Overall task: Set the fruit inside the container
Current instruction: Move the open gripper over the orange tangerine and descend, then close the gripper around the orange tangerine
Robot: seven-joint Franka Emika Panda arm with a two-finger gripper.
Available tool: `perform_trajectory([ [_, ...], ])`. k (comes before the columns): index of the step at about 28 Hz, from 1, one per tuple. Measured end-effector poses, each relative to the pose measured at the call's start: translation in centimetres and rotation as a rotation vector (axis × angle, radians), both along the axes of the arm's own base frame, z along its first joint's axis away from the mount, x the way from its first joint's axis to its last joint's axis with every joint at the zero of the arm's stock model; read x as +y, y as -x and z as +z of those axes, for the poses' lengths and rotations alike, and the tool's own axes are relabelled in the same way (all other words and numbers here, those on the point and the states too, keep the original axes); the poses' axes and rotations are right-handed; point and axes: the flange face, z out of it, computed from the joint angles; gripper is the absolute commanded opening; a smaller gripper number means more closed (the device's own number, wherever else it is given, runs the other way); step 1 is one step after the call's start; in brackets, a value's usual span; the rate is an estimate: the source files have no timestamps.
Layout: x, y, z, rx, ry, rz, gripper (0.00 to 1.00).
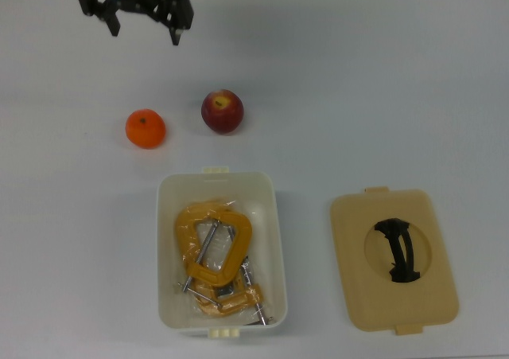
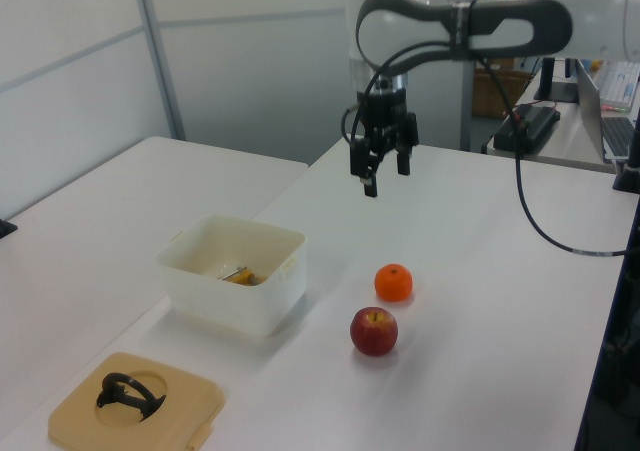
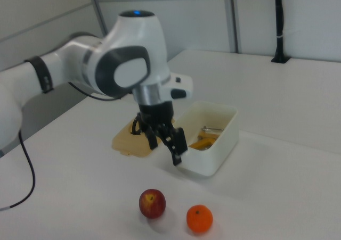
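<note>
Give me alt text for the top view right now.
An open gripper hangs above the table's far edge, holding nothing, beyond an orange and a red apple. Nearer, a white tub holds yellow clamps; its tan lid lies to the top view's right.

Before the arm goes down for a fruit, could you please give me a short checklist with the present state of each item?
1. Black two-finger gripper open and empty: ok.
2. Bright orange mandarin free on the white table: ok.
3. Dark red apple apart from the mandarin: ok.
4. Cream-white rectangular plastic tub uncovered, flat tan lid beside it: ok.
5. Tub free of other things: not ok, yellow-orange metal clamps lie inside.
</note>
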Motion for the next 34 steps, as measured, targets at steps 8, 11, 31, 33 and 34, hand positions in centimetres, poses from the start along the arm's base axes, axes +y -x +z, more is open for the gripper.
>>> perform_trajectory([
  [8,-2.5,-3.3,-10.8,0.089,0.084,0.015,1.0],
  [11,-2.8,-3.9,-13.9,0.114,0.107,0.03,1.0],
  [31,-2.5,-2.6,-21.1,0.14,0.111,0.059,1.0],
  [33,-2.4,-2.6,-21.2,0.136,0.111,0.06,0.94],
  [34,-2.4,-2.6,-21.3,0.135,0.111,0.06,0.86],
])
